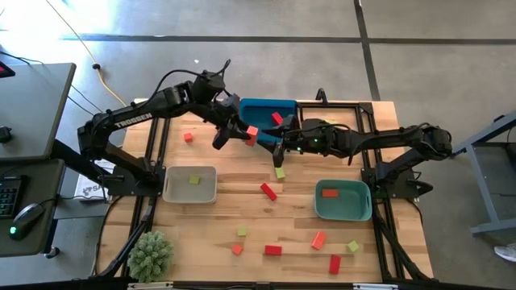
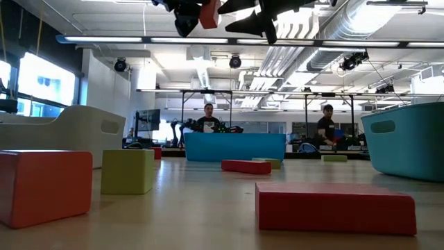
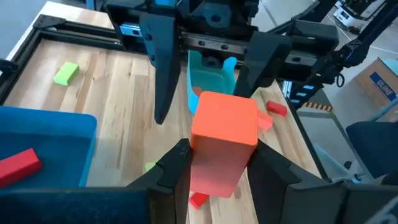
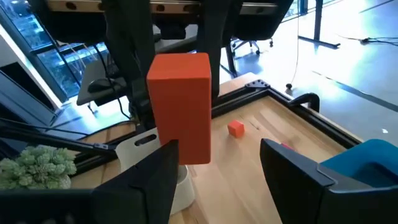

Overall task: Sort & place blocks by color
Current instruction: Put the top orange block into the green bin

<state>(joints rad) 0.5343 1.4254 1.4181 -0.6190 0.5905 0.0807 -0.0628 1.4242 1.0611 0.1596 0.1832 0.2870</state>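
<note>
An oblong orange-red block (image 1: 251, 133) hangs high over the table's far middle, in front of the blue tray (image 1: 262, 106), with my left gripper (image 1: 235, 134) shut on it. From the right, my right gripper (image 1: 276, 147) faces it, open. In the right wrist view its two fingers stand on either side of the block's free end (image 4: 186, 146); I cannot tell whether they touch it. One red block (image 1: 277, 118) lies in the blue tray, a yellow-green one (image 1: 194, 180) in the beige tray (image 1: 173, 193), and an orange-red one (image 1: 329, 192) in the teal tray (image 1: 355, 211). My left gripper pinches the orange-red block by two opposite long sides near one end (image 3: 217, 177), between its two fingers. The fingers come from the table's left, slanting a little down, along the block. The block sticks out ahead of them toward my right gripper, lifted clear of the table.
Several loose blocks lie on the wood: red (image 1: 187, 137), (image 1: 268, 191), (image 1: 272, 250); yellow-green (image 1: 280, 171), (image 1: 241, 232), (image 1: 352, 246); orange-red (image 1: 318, 240). A fuzzy green plant ball (image 1: 151, 255) sits at the near left corner. People sit in the room beyond the table.
</note>
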